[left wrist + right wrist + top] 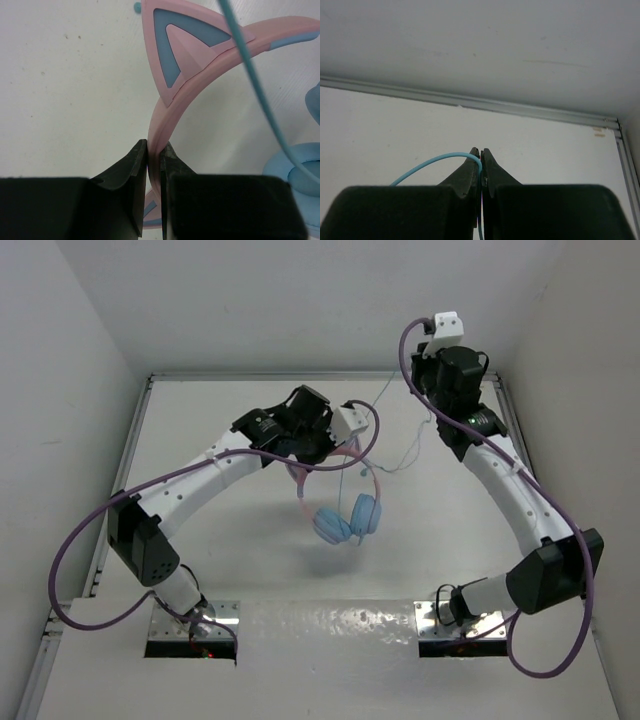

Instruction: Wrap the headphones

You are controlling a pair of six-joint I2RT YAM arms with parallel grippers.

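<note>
Left gripper (154,147) is clamped on the pink headband (167,112) of the headphones (345,515), which are near the table's middle; right gripper (481,152) is pinched shut on the thin blue cable (432,161) toward the far right corner. Cable trails loose, with no turns visible round the band; wrapping judged barely begun, all winding outstanding. Table (250,580) is white and matt; plain white walls (300,300) enclose three sides.

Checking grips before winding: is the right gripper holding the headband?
No, the right gripper is shut on the thin blue cable only.
</note>
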